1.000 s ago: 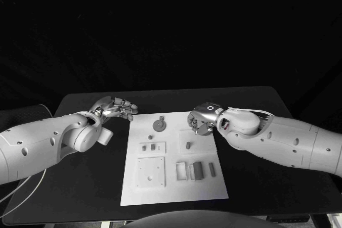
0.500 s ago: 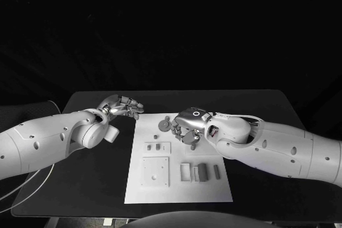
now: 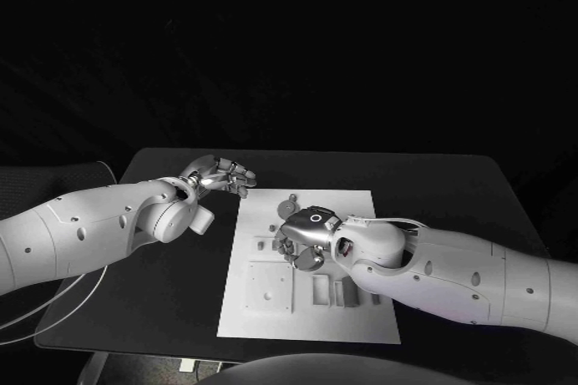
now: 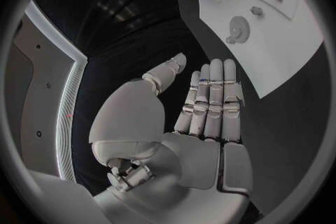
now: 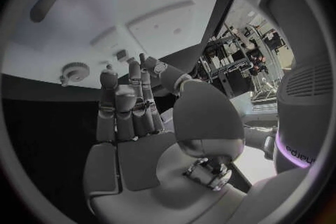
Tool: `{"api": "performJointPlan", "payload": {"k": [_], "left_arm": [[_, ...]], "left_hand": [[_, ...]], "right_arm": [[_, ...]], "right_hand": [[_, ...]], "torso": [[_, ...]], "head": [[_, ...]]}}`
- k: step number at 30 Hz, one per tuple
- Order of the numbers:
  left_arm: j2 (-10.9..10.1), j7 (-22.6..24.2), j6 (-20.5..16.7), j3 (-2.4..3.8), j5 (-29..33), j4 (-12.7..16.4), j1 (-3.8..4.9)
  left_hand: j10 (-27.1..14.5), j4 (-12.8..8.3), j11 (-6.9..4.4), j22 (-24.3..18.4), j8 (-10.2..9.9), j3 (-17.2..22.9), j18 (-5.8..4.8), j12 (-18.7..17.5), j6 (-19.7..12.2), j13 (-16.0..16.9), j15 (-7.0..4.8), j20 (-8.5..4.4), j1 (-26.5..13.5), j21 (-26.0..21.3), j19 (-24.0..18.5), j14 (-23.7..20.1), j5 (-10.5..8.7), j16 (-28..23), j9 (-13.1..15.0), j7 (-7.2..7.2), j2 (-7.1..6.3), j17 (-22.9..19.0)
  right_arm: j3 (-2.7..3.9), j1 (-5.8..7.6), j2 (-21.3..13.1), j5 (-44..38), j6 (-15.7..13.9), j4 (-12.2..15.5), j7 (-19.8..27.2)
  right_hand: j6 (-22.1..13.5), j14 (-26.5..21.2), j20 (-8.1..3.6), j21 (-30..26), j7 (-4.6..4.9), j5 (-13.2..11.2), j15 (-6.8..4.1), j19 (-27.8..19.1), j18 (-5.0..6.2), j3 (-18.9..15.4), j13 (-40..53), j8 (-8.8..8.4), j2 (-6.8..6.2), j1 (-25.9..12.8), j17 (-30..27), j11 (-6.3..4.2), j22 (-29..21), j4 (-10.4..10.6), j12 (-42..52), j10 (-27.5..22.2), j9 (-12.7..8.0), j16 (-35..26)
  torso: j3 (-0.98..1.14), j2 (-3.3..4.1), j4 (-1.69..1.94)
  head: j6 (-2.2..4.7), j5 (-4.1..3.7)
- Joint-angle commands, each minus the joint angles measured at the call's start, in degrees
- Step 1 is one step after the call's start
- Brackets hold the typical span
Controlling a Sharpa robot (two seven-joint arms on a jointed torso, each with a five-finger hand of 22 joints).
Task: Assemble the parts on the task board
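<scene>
Your right hand [image 3: 304,235] hangs over the middle of the task board [image 3: 362,318], fingers bent downward toward the plate; from the head view you cannot tell whether they touch or hold anything, though the right wrist view shows the fingers [image 5: 129,106] bent, side by side and bare (nothing lies in the palm). Your left hand [image 3: 220,178] sits beyond the board's far left corner, above the black worktop [image 3: 144,310], its fingers [image 4: 210,101] stretched out flat and pressed close together, holding nothing. Just past the right hand, toward the far edge of the board, lies a round gear-like part [image 3: 286,208], and the left wrist view shows it too [image 4: 239,27], lying flat on the white plate well apart from the left fingertips. Near the right hand, on its wrist side, a square block [image 3: 267,286] lies on the board, and beside it a few upright rectangular parts [image 3: 340,291] stand partly tucked under the right forearm, so their exact seating is hard to read.
</scene>
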Motion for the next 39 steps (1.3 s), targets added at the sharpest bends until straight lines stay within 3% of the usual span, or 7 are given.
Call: {"api": "performJointPlan", "payload": {"k": [1, 7, 12, 20, 39], "left_arm": [[0.23, 0.49, -0.48, 0.05, 0.45, 0.15, 0.17], [0.55, 0.41, -0.41, 0.05, 0.46, 0.09, 0.24], [0.56, 0.36, -0.35, 0.05, 0.46, 0.09, 0.26], [0.61, 0.34, -0.27, 0.05, 0.46, 0.12, 0.29], [0.57, 0.25, -0.12, 0.05, 0.46, 0.32, 0.34]], "left_hand": [[0.15, -0.06, 0.16, 0.07, 0.27, 0.07, 1.15, -0.15, -0.49, -0.09, -0.1, 0.06, 0.41, -0.25, 0.32, 0.35, 0.0, -0.34, -0.09, -0.07, 0.31, 0.08], [0.16, -0.06, 0.16, 0.07, 0.28, 0.07, 1.14, -0.15, -0.48, -0.09, -0.09, 0.06, 0.41, -0.27, 0.31, 0.35, 0.0, -0.37, -0.09, -0.07, 0.31, 0.12], [0.16, -0.05, 0.16, 0.07, 0.29, 0.08, 1.13, -0.15, -0.47, -0.1, -0.09, 0.05, 0.42, -0.28, 0.31, 0.35, 0.0, -0.41, -0.09, -0.07, 0.32, 0.16], [0.16, -0.05, 0.16, 0.07, 0.29, 0.08, 1.12, -0.15, -0.47, -0.11, -0.09, 0.05, 0.42, -0.3, 0.31, 0.35, 0.0, -0.45, -0.09, -0.08, 0.32, 0.21], [0.15, -0.04, 0.17, 0.07, 0.3, 0.08, 1.11, -0.15, -0.48, -0.12, -0.09, 0.05, 0.41, -0.33, 0.32, 0.36, -0.01, -0.54, -0.11, -0.07, 0.32, 0.32]], "right_arm": [[-0.04, -0.68, 0.64, -0.69, 1.11, -0.13, 0.98], [-0.5, -1.18, 1.29, -0.71, 2.03, -0.58, 1.16], [-1.33, -1.31, 1.33, -1.01, 2.33, -0.8, 1.15], [-2.08, -1.62, 2.0, -1.3, 2.32, -1.71, 1.31], [-2.27, -2.33, 3.07, -2.07, 2.36, -2.51, 1.32]], "right_hand": [[0.35, 0.04, -0.21, 0.27, -0.08, 0.4, -0.37, 0.05, 1.3, 0.33, 0.1, 0.24, 0.54, -0.09, -0.08, 0.01, 1.02, 0.06, 0.03, 0.34, 0.06, -0.26], [0.33, 0.05, -0.21, 0.27, -0.07, 0.39, -0.37, 0.05, 1.3, 0.35, 0.12, 0.23, 0.6, -0.13, -0.07, 0.02, 1.02, 0.04, -0.01, 0.33, 0.06, -0.27], [0.29, 0.05, -0.22, 0.27, -0.06, 0.39, -0.36, 0.05, 1.3, 0.35, 0.13, 0.22, 0.64, -0.19, -0.07, 0.02, 1.02, 0.04, -0.05, 0.31, 0.06, -0.28], [0.27, 0.05, -0.22, 0.26, -0.05, 0.39, -0.36, 0.04, 1.3, 0.36, 0.15, 0.21, 0.68, -0.23, -0.06, 0.03, 1.01, 0.02, -0.08, 0.3, 0.06, -0.29], [0.24, 0.07, -0.24, 0.27, -0.05, 0.38, -0.36, 0.06, 1.3, 0.38, 0.2, 0.22, 0.75, -0.29, -0.05, 0.02, 1.02, -0.01, -0.14, 0.31, 0.07, -0.3]], "torso": [[0.02, 0.02, -0.06], [0.08, 0.0, -0.08], [0.06, 0.0, -0.13], [0.09, 0.03, -0.09], [0.07, 0.0, -0.1]], "head": [[-0.37, 0.91], [-0.74, 2.07], [-0.91, 2.64], [-1.29, 3.32], [-2.04, 4.26]]}}
